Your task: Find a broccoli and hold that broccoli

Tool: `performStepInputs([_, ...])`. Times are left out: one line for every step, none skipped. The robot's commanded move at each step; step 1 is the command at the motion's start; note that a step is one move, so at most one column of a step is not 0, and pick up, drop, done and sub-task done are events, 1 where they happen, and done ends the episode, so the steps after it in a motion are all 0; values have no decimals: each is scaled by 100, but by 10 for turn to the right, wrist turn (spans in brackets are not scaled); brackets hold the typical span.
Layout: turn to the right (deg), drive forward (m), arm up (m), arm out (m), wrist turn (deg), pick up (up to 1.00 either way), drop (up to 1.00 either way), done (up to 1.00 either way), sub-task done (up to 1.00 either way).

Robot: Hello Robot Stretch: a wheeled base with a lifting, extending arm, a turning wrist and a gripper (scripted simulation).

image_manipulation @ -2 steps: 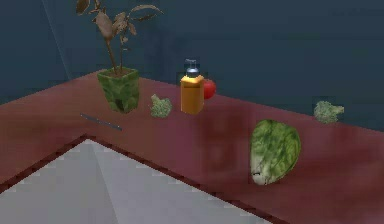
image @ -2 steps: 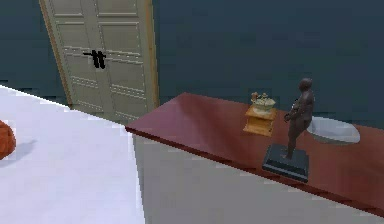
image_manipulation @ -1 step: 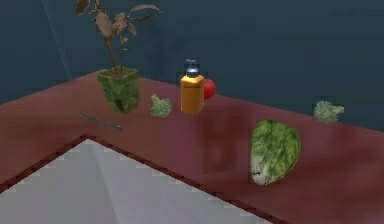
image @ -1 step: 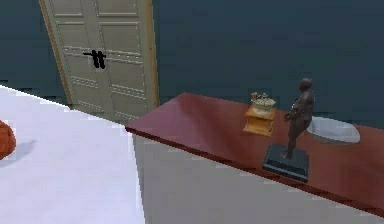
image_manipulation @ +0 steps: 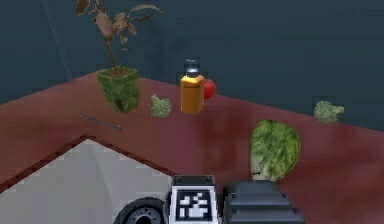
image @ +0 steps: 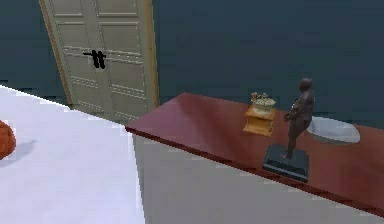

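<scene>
Small green broccoli (image_manipulation: 160,105) standing on red-brown desk (image_manipulation: 60,115) just left of orange bottle (image_manipulation: 191,93), nearly straight out beyond claw (image_manipulation: 143,213) at bottom edge; similar green clump (image_manipulation: 327,111) far right; unable to tell claw's load, if any.

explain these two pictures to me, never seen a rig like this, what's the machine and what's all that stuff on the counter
This is a simulated wheeled robot with one extending arm ending in a two-finger gripper. The forward view looks ahead from the robot: a double door and a reddish counter bearing a dark statue, a small wooden box and a pale dish. The arm side view looks out where the arm reaches: a reddish surface carries a potted plant, an orange bottle, a red ball-like thing, a leafy green head and two broccoli-like clumps, one near the plant, one toward the view's right. The arm's end sits at the bottom edge; I cannot tell whether the gripper holds anything.
</scene>
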Motion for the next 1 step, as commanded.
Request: performStepInputs([0, 0, 0, 50, 0, 0, 0, 0, 0])
